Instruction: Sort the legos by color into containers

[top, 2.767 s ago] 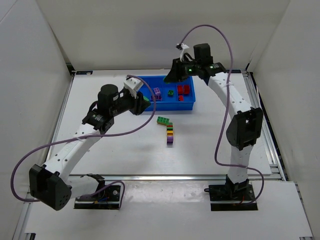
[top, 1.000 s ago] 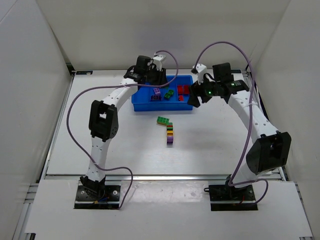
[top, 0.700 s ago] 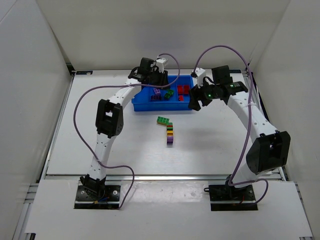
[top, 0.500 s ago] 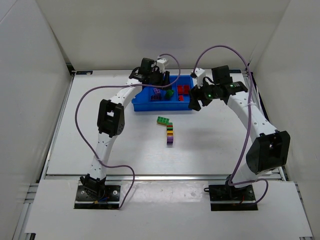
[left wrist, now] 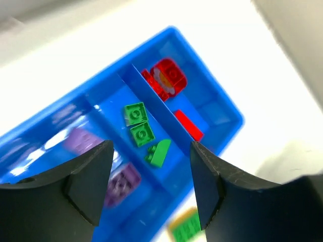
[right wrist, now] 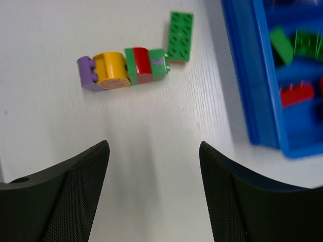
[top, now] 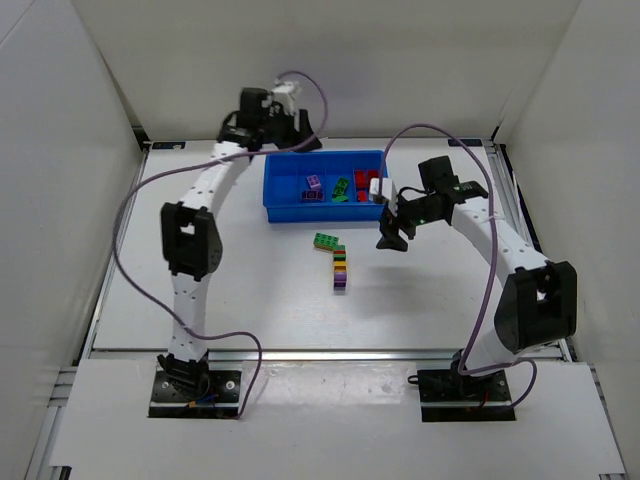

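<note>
White walls are standing around a white table (top: pixel 200 280) in the view from above. A blue tray (top: pixel 325 218) is sitting near the far edge. Purple legos (top: pixel 312 188), green legos (top: pixel 342 186) and red legos (top: pixel 365 182) are lying in different boxes of it, purple on the left and red on the right. Just in front of the tray, a flat green brick (top: pixel 325 240) is lying on the table. A little row (top: pixel 341 272) of green, red, yellow and purple pieces is lying right against it. The left gripper (top: pixel 300 135) is being held up behind the far left part of the tray. The right gripper (top: pixel 392 238) is being held over the table, beside the tray's near right corner.

From the left wrist, the two fingers (left wrist: pixel 86 186) are being held wide apart and nothing is being gripped. Below them, red ones are lying in the end box, three green ones in the next box, and blurry purple ones in the box after that.

From the right wrist, the fingers (right wrist: pixel 65 201) are also being held wide apart, with nothing between them. The flat green brick and the row are lying on the table far below, and the tray wall is showing at the right edge
</note>
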{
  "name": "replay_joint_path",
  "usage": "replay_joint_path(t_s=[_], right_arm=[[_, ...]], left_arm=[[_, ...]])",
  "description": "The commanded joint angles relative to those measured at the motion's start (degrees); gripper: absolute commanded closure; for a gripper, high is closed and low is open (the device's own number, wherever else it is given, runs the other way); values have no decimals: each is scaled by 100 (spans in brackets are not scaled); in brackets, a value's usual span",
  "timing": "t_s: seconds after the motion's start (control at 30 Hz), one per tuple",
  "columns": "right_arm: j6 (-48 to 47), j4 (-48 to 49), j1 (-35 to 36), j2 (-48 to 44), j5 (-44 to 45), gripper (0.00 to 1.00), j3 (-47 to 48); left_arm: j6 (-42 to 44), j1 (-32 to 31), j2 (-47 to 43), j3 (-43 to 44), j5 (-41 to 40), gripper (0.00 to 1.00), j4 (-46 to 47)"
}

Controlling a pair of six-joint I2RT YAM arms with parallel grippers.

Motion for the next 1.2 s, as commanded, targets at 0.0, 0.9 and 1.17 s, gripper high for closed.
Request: replay_joint_path(t_s=[0.0, 0.9, 1.17], right_arm=[[-2470, -559, 8, -275, -1193, 24, 42], [-10331, -3373, 1528, 1008, -317, 28, 850], [-9656, -2619, 2257, 1211, 886, 29, 912]], left_arm=[[-190, 585, -1612, -227, 575, 27, -137], [-119, 1773, -4936, -4535, 1121, 25, -349], [-146, 2037, -5121, -4816, 1236, 25, -278]])
